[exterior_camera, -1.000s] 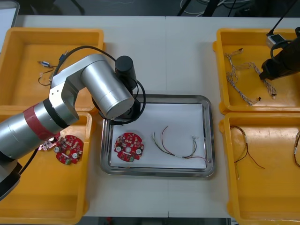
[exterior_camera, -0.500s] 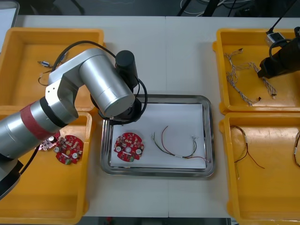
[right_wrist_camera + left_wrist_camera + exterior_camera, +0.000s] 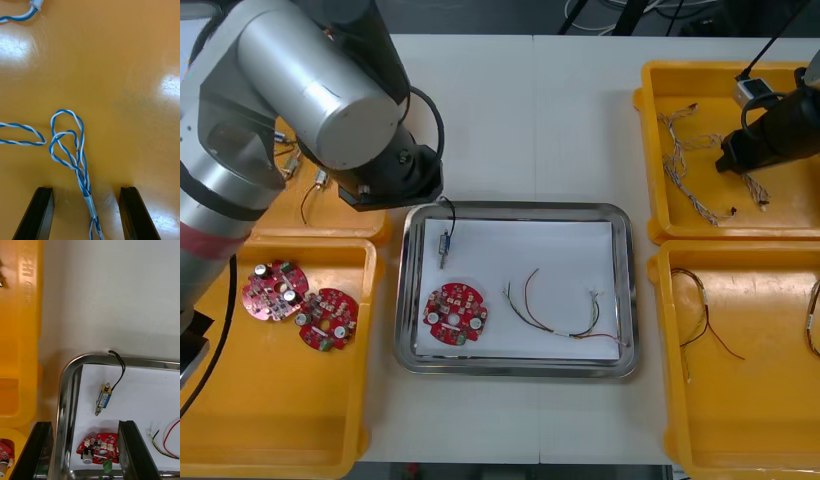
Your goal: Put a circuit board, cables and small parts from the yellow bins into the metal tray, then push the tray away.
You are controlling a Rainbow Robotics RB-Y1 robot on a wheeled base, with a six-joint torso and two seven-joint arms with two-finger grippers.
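- The metal tray [image 3: 510,208] is white inside; in it lie one round red circuit board [image 3: 454,313], a red and yellow cable [image 3: 555,312] and a small metal part [image 3: 445,246]
- The near left bin [image 3: 270,400], beside the tray, holds two more red boards [image 3: 268,292]; the far left bin [image 3: 340,222] holds small parts with thin wires [image 3: 320,181]
- On the tray's other side, the far right bin [image 3: 780,215] holds blue and white cables [image 3: 690,165]; the near right bin [image 3: 760,400] holds a black cable [image 3: 708,322]
- A second ago the left arm hung low over the tray's far left corner and hid that spot; now it has gone up and off to the tray's left, and the small metal part shows there
- The small metal part is long; its long way runs from the tray's far rim toward the near rim, a bit tilted; its black wire curls up to the far rim
- The left gripper [image 3: 84,423] is wide open with nothing in it, above the tray's left rim
- The right gripper [image 3: 86,189] is open too, low in the far right bin; a twisted cable lies between its fingers, not squeezed
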